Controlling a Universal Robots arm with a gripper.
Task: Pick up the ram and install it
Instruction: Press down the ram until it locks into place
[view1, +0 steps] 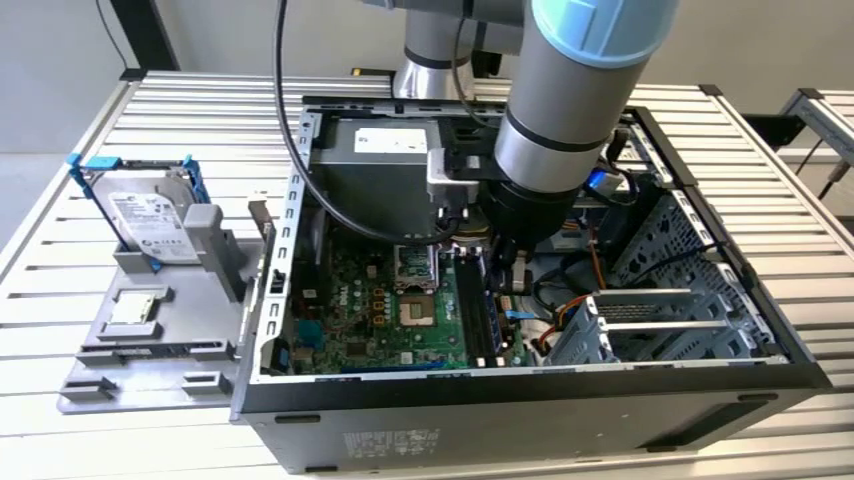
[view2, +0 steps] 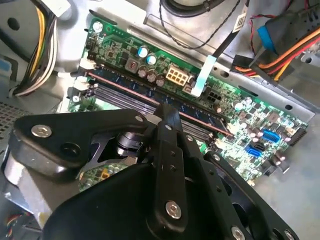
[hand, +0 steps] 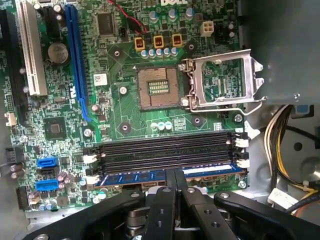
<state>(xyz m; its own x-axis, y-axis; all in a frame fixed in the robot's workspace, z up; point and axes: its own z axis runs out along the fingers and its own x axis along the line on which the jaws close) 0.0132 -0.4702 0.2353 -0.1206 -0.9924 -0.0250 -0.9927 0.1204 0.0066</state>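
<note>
You see the arm reaching down into the open computer case (view1: 534, 400), which lies on its side on the slatted desk (view1: 200, 110). The gripper (hand: 174, 176) sits low over the motherboard (hand: 125, 115), right at the bank of memory slots (hand: 165, 150). In both wrist views its two black fingers (hand: 169, 200) stand pressed close together, their tips meeting on the top edge of the ram (hand: 165, 176), a bluish stick lying lengthwise in the slot of the bank nearest the gripper. The fingers look closed on that edge, with no gap between them that you can make out. In the second wrist view the ram (view2: 200, 116) runs alongside the other dark slots, which stand bare. Beyond the slots, the processor socket (hand: 157, 89) lies open with its metal retention frame (hand: 225, 80) swung up beside it. At the exterior view's left, outside the case, a grey fixture (view1: 154, 320) on the desk holds the hard drive (view1: 140, 215) upright in its blue frame, and a small square silver chip (view1: 131, 310) lies flat on the fixture nearer you
</note>
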